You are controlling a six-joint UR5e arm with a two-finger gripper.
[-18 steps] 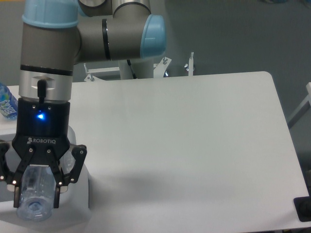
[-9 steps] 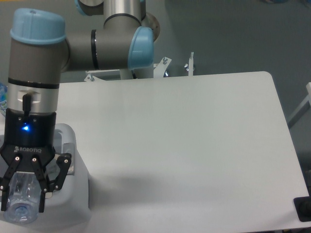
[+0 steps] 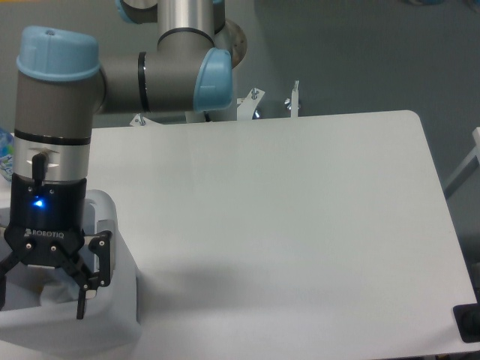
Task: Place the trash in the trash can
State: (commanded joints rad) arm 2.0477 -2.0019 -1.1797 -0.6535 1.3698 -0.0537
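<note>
Hovering over the large white rectangular plastic trash can [image 3: 124, 300] at eight o'clock, the black two-finger gripper [image 3: 41, 289] hangs spread, holding nothing; release looks done, so lifting clear seems next.

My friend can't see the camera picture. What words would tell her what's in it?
A robot arm's gripper hangs open and empty over a white trash can at the left edge of a white table. Something pale lies in the can, too hidden to name.
</note>
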